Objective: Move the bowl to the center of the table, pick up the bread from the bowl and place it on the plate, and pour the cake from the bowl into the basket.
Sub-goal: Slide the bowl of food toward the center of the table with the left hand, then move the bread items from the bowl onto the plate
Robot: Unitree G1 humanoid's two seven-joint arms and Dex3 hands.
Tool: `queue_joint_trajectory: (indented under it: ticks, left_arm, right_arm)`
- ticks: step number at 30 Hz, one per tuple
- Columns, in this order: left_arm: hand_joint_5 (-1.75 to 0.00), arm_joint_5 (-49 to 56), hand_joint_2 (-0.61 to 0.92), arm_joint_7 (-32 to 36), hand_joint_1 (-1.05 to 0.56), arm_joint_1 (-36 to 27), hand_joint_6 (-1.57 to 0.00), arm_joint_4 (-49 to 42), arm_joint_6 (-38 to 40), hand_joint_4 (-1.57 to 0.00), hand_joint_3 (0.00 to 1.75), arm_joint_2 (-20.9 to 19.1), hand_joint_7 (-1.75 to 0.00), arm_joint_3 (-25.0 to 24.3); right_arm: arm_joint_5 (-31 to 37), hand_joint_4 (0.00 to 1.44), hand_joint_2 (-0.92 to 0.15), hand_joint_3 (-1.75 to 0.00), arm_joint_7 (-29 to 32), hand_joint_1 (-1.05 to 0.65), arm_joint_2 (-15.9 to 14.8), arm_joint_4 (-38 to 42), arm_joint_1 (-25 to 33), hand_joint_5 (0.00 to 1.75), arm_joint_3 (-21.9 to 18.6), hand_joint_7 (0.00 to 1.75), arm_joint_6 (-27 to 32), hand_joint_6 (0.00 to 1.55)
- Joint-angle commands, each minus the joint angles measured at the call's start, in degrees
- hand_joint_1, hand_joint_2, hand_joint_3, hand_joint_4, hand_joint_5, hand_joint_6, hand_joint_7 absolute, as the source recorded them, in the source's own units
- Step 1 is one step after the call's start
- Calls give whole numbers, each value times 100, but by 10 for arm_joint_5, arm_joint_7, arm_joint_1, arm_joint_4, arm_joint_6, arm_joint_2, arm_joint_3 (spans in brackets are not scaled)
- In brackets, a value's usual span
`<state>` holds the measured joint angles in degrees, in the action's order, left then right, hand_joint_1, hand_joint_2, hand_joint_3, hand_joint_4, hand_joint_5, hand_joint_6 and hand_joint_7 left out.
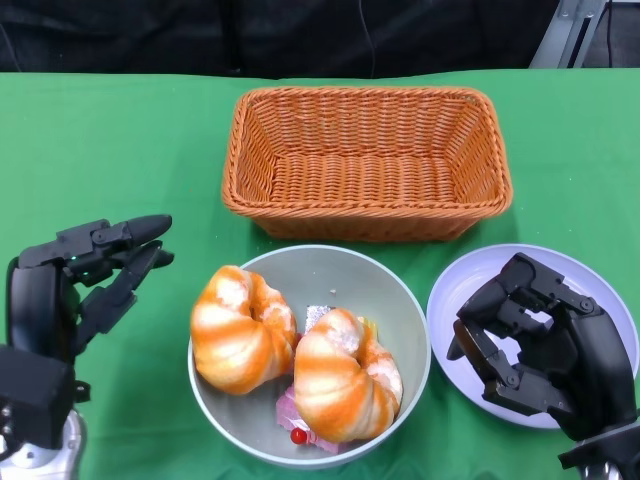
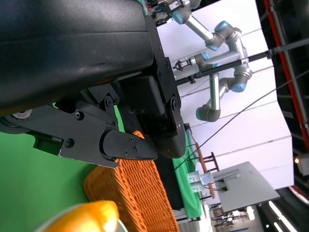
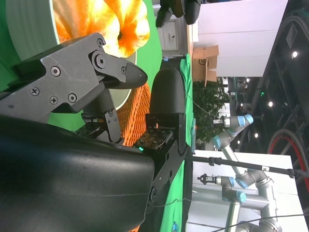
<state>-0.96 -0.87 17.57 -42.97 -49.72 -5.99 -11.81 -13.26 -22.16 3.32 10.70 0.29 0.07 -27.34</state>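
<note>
Two glossy orange-and-white bread rolls (image 1: 295, 352) fill a smooth grey bowl (image 1: 400, 300) at the table's near centre, pink cake (image 1: 300, 425) tucked beneath. Left hand (image 1: 85, 275) hovers beside the bowl, fingers apart, holding nothing. Right hand (image 1: 535, 340) hangs loosely curled, empty, over a pale round plate (image 1: 480, 270). Beyond sits a woven wicker basket (image 1: 366, 160).

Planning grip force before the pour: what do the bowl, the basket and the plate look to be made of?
Bowl: smooth grey-green, faint sheen, likely plastic or glazed ceramic; the look cannot settle which. Basket: orange-brown woven strands, wicker or an imitation, matte and ribbed. Plate: pale lavender, smooth, soft gloss, probably plastic or ceramic.
</note>
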Motion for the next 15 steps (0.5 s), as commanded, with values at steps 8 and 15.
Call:
queue_joint_trajectory:
  ticks: [8,15]
  left_arm:
    - [-118,-164,92,-216,-17,40,-131,-84,22,-87,27,-29,-16,-27]
    - [-117,-213,92,-301,-16,36,-132,-81,70,-89,20,-31,-20,-48]
  right_arm:
    - [-5,67,-58,-91,0,-8,-8,-1,-1,158,-5,124,-7,65]
    - [-7,67,-59,-85,0,-9,-11,-1,-3,158,-9,123,-4,65]
